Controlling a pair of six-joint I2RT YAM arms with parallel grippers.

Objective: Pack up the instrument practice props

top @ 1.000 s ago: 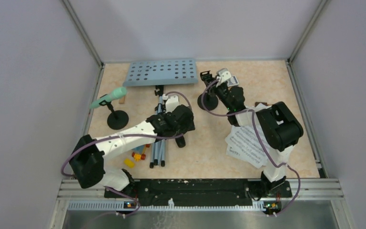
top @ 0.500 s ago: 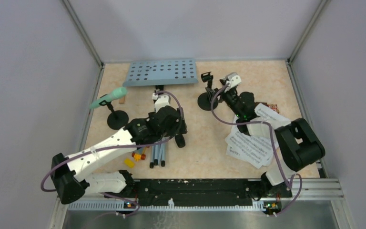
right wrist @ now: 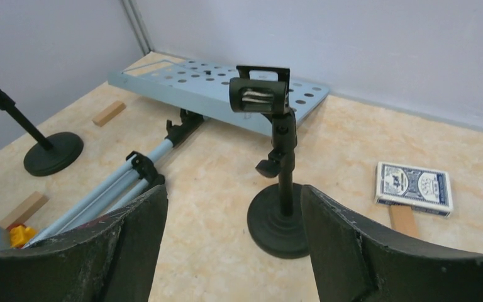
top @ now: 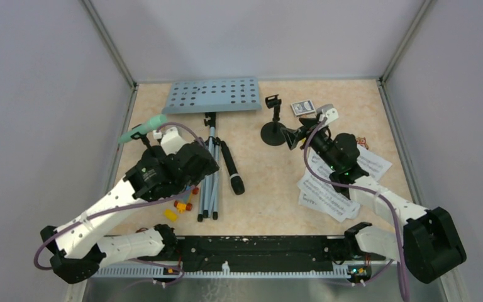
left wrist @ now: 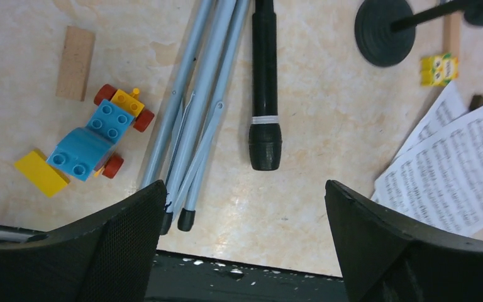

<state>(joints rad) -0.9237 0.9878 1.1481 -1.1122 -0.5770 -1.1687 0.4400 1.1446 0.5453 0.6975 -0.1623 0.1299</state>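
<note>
The pale-blue music desk (top: 214,95) lies flat at the back, its silver tripod pole (top: 210,176) running toward me. A black microphone (top: 231,167) lies beside the pole. The mint-green microphone (top: 141,129) sits tilted in the left holder, whose base (right wrist: 53,153) shows in the right wrist view. The second mic holder (top: 275,129) stands upright with an empty clip (right wrist: 259,91). Sheet-music pages (top: 333,189) lie at the right. My left gripper (left wrist: 245,226) hangs open high above the tripod feet (left wrist: 185,217). My right gripper (right wrist: 233,233) is open, just short of the holder's base (right wrist: 280,220).
A deck of cards (top: 302,107) lies behind the right holder, a wooden block (right wrist: 404,220) next to it. Toy bricks (left wrist: 88,145) and a tan block (left wrist: 75,53) sit left of the tripod legs. A small yellow box (left wrist: 439,68) lies near the holder. Walls enclose three sides.
My right gripper has opened and drawn back toward the near right, uncovering the card deck. The left arm has swung left and up, uncovering the black microphone.
</note>
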